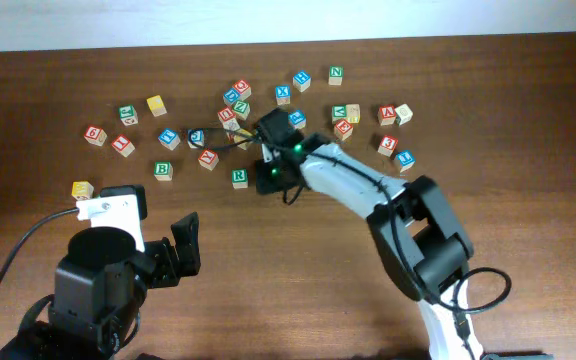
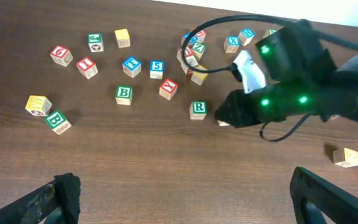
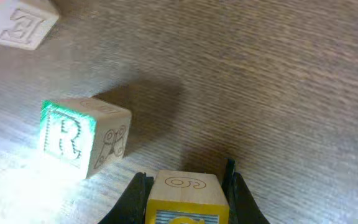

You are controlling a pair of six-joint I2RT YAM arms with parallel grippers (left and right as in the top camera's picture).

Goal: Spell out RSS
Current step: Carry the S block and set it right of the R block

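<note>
Green-lettered wooden R cube (image 1: 239, 177) sits on the dark wooden table (image 1: 298, 300) below the scatter of other letter cubes (image 1: 169, 138). Its R face is turned up and reads upright to the overhead camera. Being a cube, it has no long axis. Just beside it, apart and not touching, the right gripper (image 3: 184, 186) pinches a yellow-faced wooden cube (image 3: 182, 202) between its fingers. The curl engraved on that cube's pale face could be an S or a 6; I cannot tell which. Its lower part is cut off by the frame, and from overhead the gripper hides it. A red-lettered cube (image 3: 17, 22) is cropped at the corner of the right wrist view. The left gripper (image 2: 184, 183) hangs spread wide and empty, well apart from the cubes.
</note>
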